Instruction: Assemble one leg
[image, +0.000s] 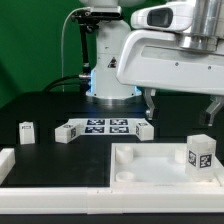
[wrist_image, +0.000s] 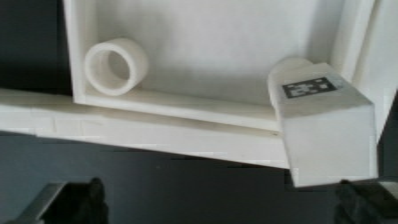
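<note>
A white leg (image: 198, 152) with a black-and-white tag stands upright on the large white tray-like top (image: 150, 168) near the exterior view's right. In the wrist view the leg (wrist_image: 320, 120) lies close to one fingertip, beside the top's rim (wrist_image: 160, 120) and a round corner socket (wrist_image: 116, 68). My gripper (image: 181, 106) hangs above the leg and the top, open and empty. In the wrist view the gripper (wrist_image: 222, 205) shows only its two dark fingertips (wrist_image: 80, 200), set wide apart. The leg is not between them.
Three more white legs lie on the black table: one at the exterior view's left (image: 27, 131), one (image: 66, 133) and one (image: 143, 128) at either end of the marker board (image: 105, 126). A white frame piece (image: 20, 172) runs along the front left. The robot base (image: 105, 60) stands behind.
</note>
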